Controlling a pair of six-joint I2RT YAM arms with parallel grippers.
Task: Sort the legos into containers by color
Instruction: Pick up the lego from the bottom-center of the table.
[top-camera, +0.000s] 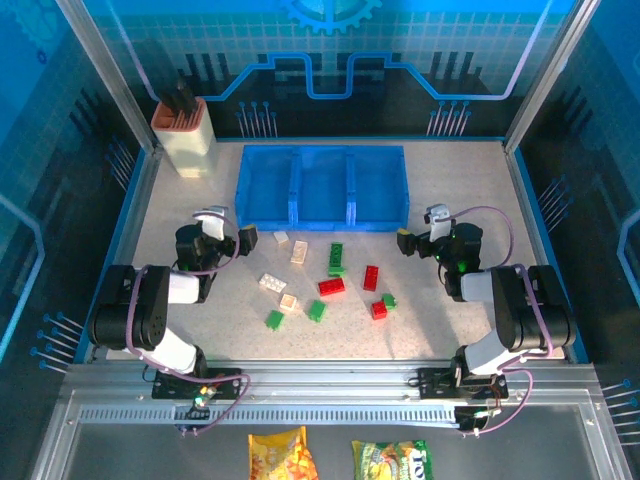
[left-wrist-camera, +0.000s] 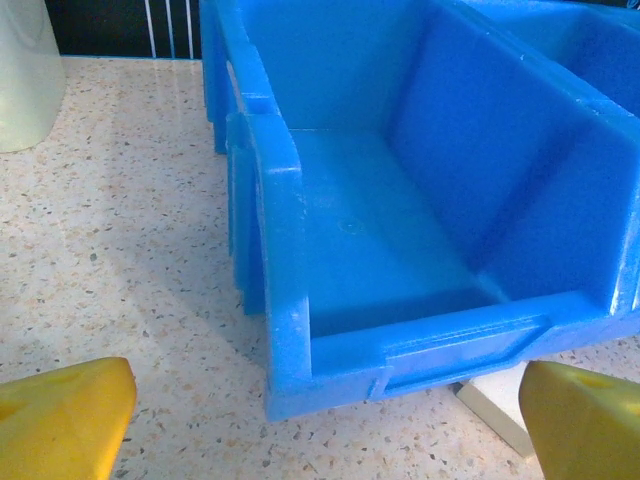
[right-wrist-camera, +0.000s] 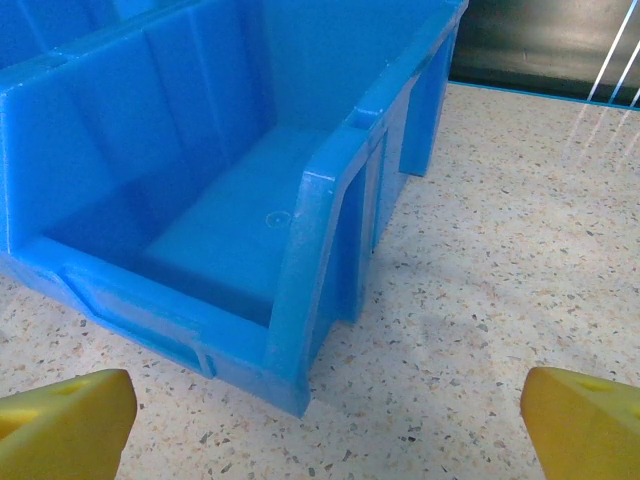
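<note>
Top external view, and nothing is sorted yet: the legos (top-camera: 325, 282) lie loose on the speckled counter (top-camera: 450, 180) in front of the containers (top-camera: 322, 150). Reds, greens and creams are mixed together, and all three blue bins show bare floors. Left wrist view: the left claw (left-wrist-camera: 325, 418) hangs wide open and empty, its yellow fingertips (left-wrist-camera: 65, 420) at the bottom corners. It looks into the leftmost bin (left-wrist-camera: 380, 220), and the corner of a pale piece, likely a cream brick (left-wrist-camera: 495, 412), sits just beside that bin's front lip. Right wrist view: the right claw (right-wrist-camera: 325, 428) is just as wide and just as empty, facing the near corner of the rightmost bin (right-wrist-camera: 220, 230). By the look of it this is the opening step, the first pick not yet made. The next move calls for choosing one brick, perhaps a cream one near the left claw or the red brick (top-camera: 371, 277) nearer the right. The claw must then drop over it, pinch across its narrow sides, lift clear of a bin's front wall and let go inside, one colour to a bin. As for writing, two snack packets (top-camera: 281, 455) lie at the near edge below the arm bases, their print too small to read. The beige holder (top-camera: 185, 140) at the back left and the bins carry no legible label.
</note>
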